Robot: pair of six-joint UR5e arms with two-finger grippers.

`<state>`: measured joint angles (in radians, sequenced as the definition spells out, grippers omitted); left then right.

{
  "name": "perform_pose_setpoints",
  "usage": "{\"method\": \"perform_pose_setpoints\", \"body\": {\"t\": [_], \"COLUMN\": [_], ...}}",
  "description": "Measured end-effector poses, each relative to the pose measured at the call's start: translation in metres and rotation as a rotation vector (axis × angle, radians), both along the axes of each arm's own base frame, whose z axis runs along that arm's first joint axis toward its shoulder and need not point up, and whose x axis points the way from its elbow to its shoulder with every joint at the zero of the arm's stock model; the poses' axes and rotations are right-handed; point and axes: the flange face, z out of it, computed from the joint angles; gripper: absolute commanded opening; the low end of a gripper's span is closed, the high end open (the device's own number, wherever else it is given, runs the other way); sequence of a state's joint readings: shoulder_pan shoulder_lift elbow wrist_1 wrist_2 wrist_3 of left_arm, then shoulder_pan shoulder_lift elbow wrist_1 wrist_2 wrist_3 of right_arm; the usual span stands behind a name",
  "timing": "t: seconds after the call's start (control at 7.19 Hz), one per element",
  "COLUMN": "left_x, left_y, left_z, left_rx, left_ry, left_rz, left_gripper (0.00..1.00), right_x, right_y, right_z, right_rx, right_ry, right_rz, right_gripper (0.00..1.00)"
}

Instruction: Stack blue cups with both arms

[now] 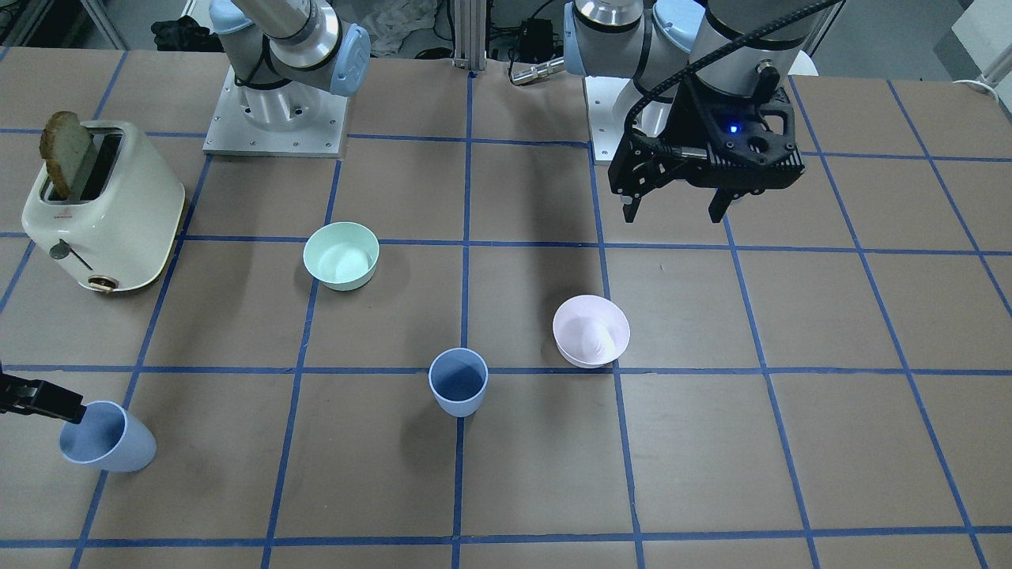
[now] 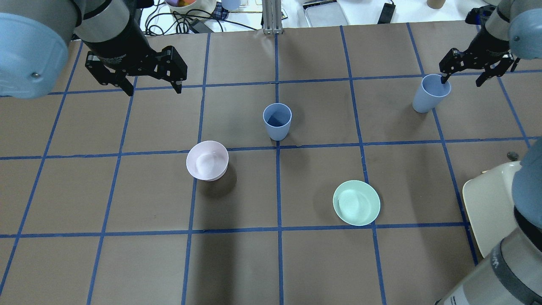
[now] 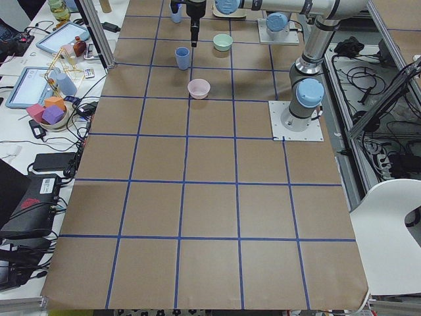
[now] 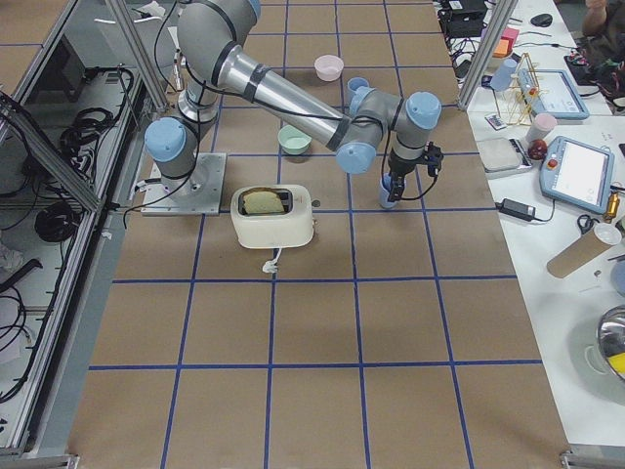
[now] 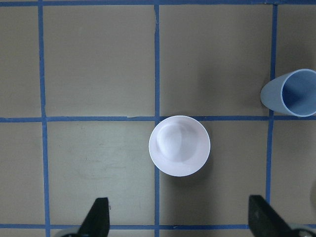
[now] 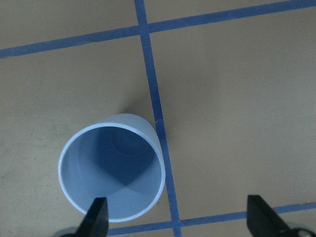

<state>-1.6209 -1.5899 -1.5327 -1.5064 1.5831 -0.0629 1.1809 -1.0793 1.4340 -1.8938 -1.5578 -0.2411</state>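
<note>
Two pale periwinkle-blue tapered cups are shown mouth-up and unstacked: the centre cup [image 2: 277, 121] is placed centrally, and the far cup [image 2: 430, 94] is set well apart at its 3 o'clock, seen from overhead.

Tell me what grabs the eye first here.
The open right gripper hangs at a blue cup on the robot's far right, one finger over its mouth. The other blue cup stands in the middle, while the open left gripper hovers empty on the robot's left. A cream toaster holds a bread slice.
</note>
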Motion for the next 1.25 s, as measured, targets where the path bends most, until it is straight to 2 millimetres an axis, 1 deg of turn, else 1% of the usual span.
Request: {"method": "perform_pose_setpoints", "body": {"t": [0.42,0.56,0.7,0.83,1.11,1.25], "left_x": [0.000,0.000,0.000,0.000,0.000,0.000], "left_y": [0.000,0.000,0.000,0.000,0.000,0.000], "left_z": [0.000,0.000,0.001,0.001,0.001,0.001], "left_rx": [-0.001,-0.001,-0.002,-0.003,-0.004,-0.004], "left_ry": [0.002,0.004,0.003,0.003,0.005,0.004], "left_rz": [0.001,0.002,0.002,0.003,0.004,0.004], "left_gripper": [1.00,1.00,1.00,1.00,1.00,1.00], "right_x": [-0.003,-0.004,-0.005,-0.005,-0.004,-0.004], "right_y": [-0.004,-0.005,-0.007,-0.008,-0.011,-0.011], "right_z": [-0.019,-0.024,-0.031,-0.038,-0.047,-0.047], "right_rx": [0.021,0.027,0.035,0.041,0.040,0.037], "right_ry": [-0.009,-0.012,-0.015,-0.019,-0.039,-0.044], "right_rz": [-0.002,-0.002,-0.002,-0.002,-0.004,-0.004], "right_gripper": [0.97,0.91,0.78,0.52,0.09,0.00]}}
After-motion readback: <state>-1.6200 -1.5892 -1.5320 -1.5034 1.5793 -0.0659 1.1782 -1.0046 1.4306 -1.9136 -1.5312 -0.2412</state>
